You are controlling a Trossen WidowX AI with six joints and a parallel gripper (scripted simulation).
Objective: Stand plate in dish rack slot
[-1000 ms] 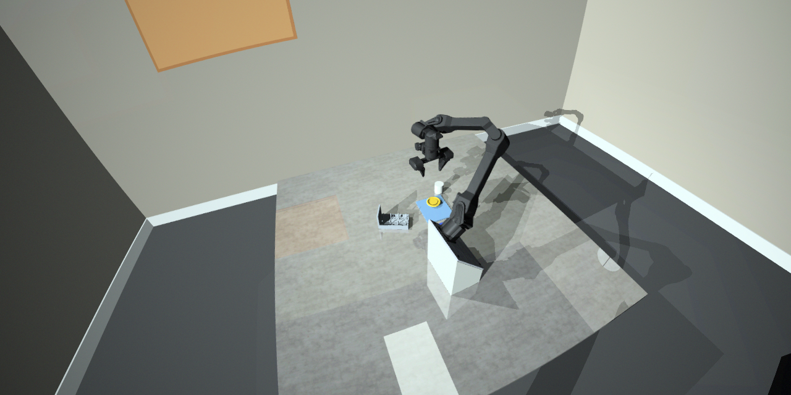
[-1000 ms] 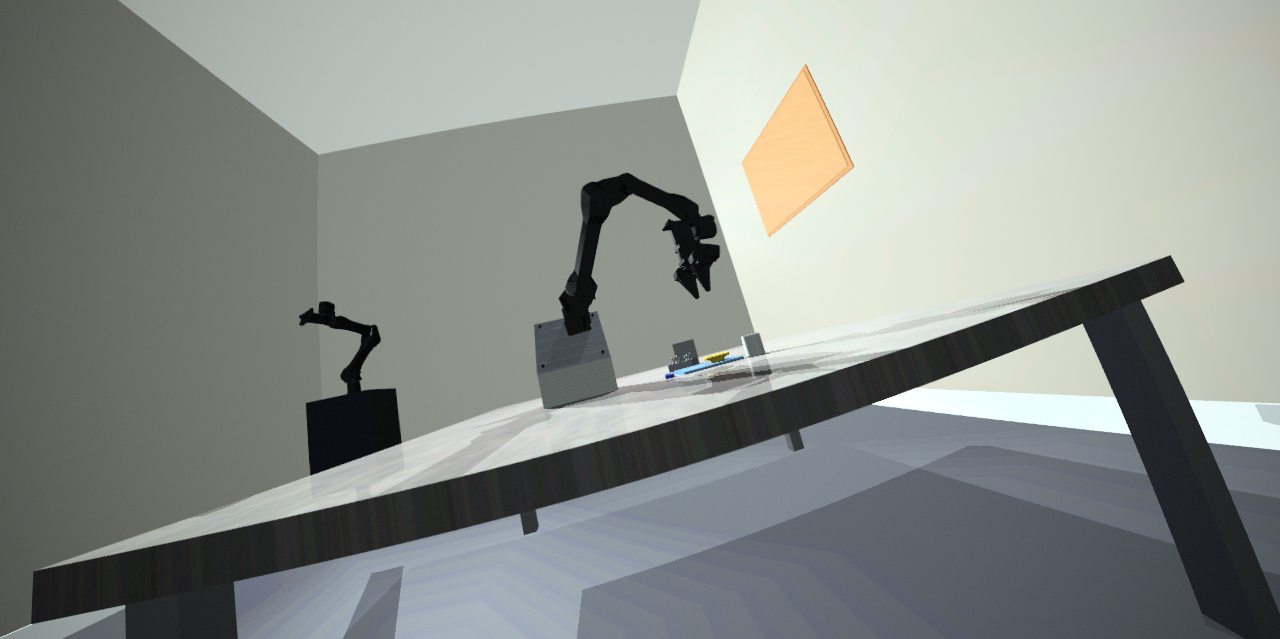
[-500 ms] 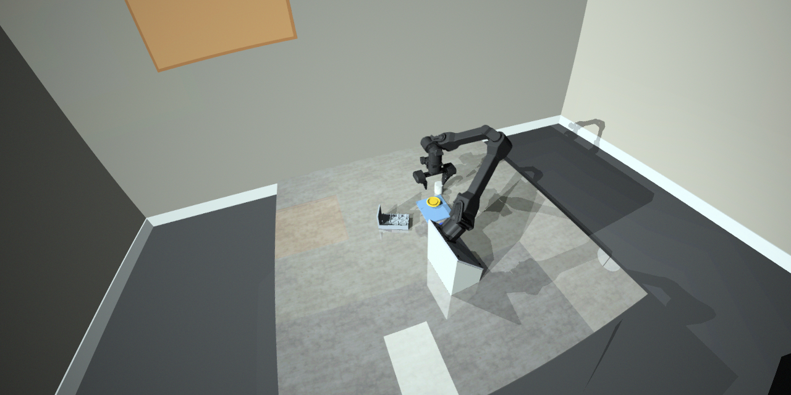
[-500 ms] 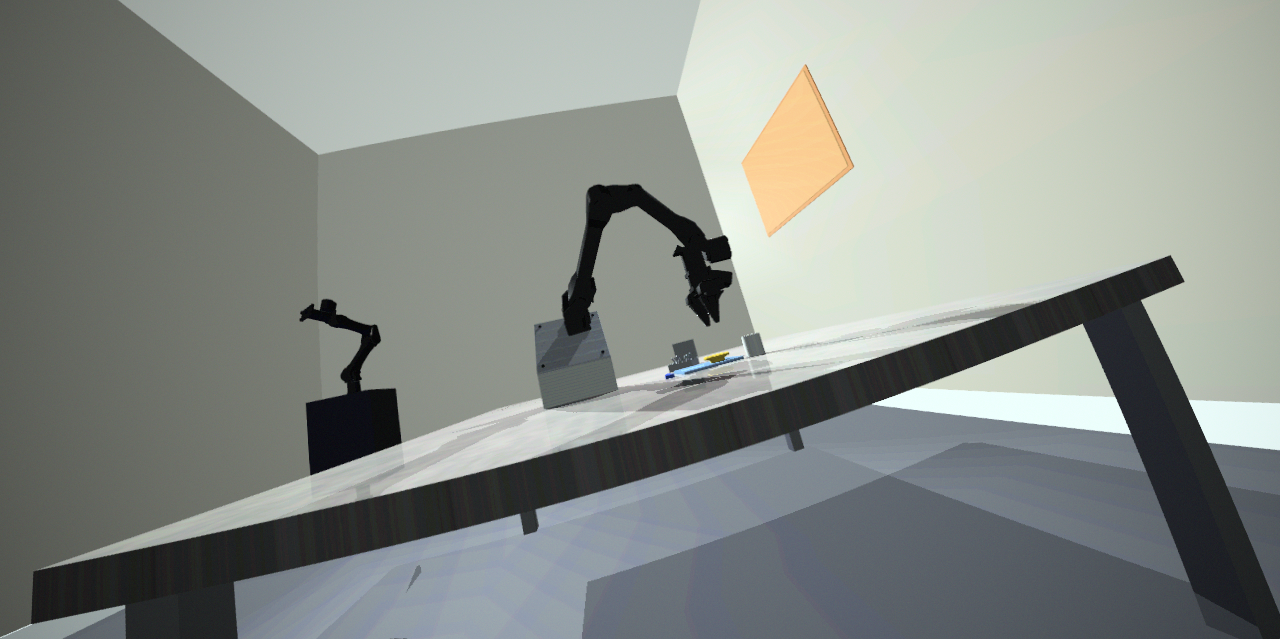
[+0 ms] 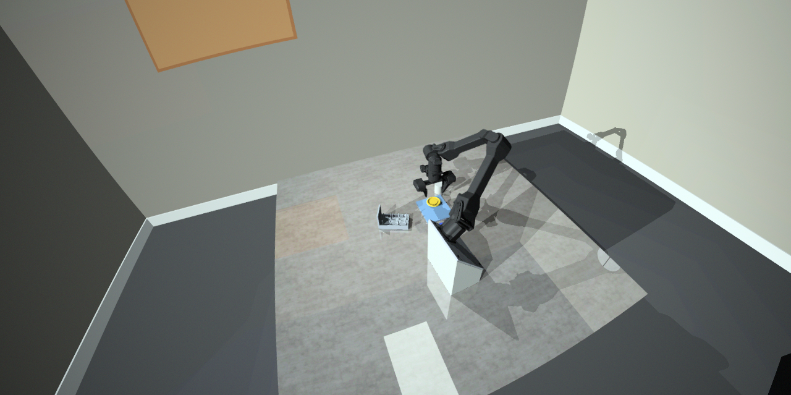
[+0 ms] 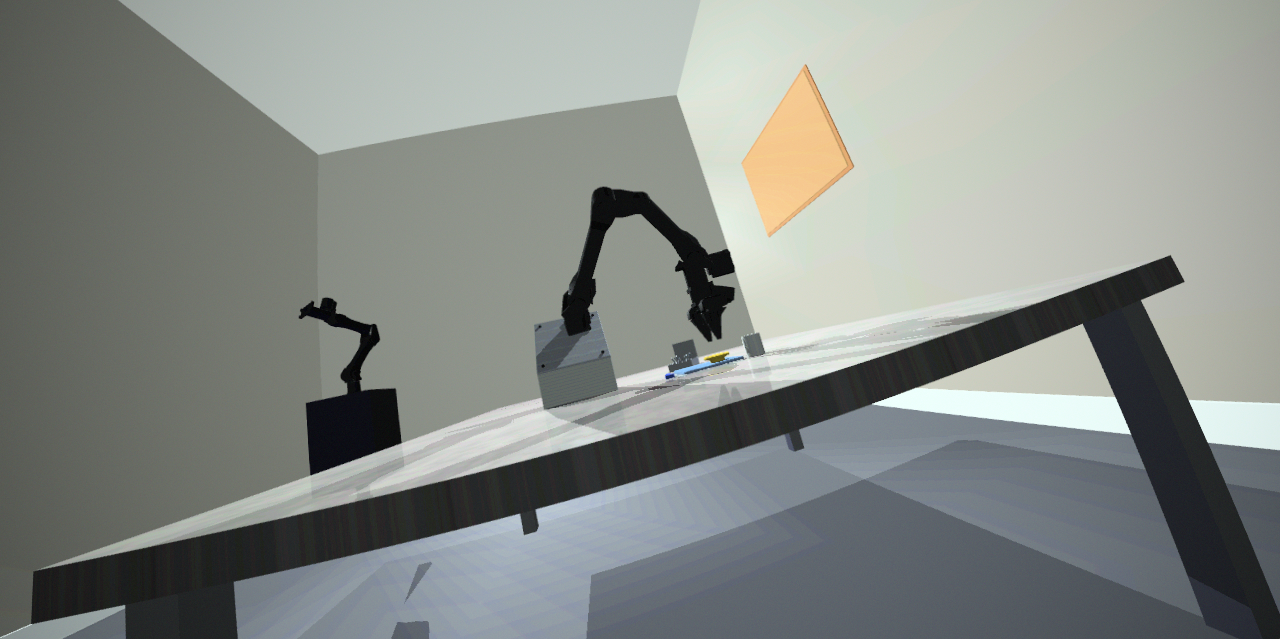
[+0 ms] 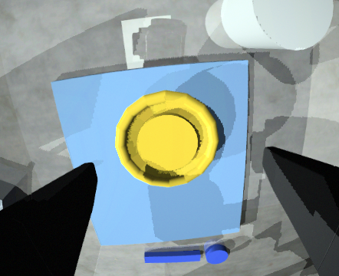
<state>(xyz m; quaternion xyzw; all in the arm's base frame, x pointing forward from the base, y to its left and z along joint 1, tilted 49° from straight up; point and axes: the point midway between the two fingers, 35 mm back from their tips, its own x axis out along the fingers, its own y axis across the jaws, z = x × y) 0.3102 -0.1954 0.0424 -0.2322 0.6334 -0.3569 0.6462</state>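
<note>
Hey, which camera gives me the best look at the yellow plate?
The wrist view: the yellow plate fills the centre, lying flat on the blue mat, rim and well plain, between the open claw fingers. In the top view it is a tiny yellow dot; in the exterior view, a thin yellow sliver seen edge-on.

even bright light, overlapping soft shadows across table (image 5: 342,282), arm (image 6: 626,214) backlit to silhouette, all sharp
</note>
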